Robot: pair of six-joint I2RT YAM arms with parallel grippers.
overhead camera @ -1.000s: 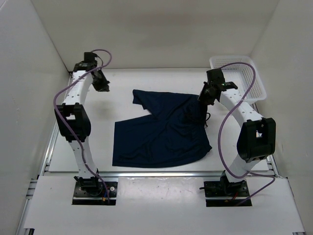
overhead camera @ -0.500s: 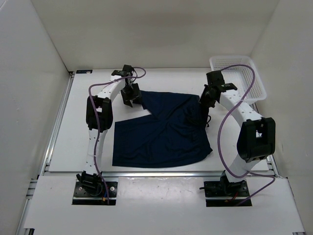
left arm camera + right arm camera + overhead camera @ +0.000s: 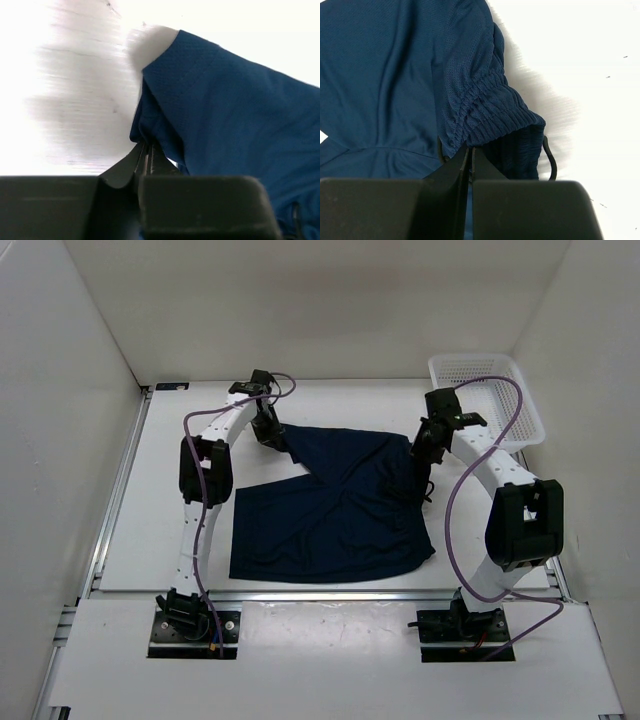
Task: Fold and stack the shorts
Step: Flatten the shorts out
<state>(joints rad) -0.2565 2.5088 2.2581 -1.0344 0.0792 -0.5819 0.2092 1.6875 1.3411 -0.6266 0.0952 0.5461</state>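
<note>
The shorts [image 3: 335, 510] lie spread on the table [image 3: 165, 510], stretched between the two grippers. The left gripper [image 3: 145, 151] has its fingers pressed together on the hem corner of one leg. The cloth bunches right at the tips and fans out ahead and to the right of them. The right gripper [image 3: 469, 150] is pinched shut on the ribbed waistband [image 3: 492, 112], and the drawstring [image 3: 551, 160] hangs in a loose loop just right of its tips.

Both holds look shallow, with only a thin fold of soft cloth caught at the very tips. A quick lift, or a pull that drags the arms apart, could slide the cloth out, most likely on the left. The waistband pinch may have caught one layer only, which would leave the lower layer behind and make a crooked fold. The loose drawstring could also snag. The basket [image 3: 490, 395] stands near the right gripper, on its far side, so a wide swing could knock it.
</note>
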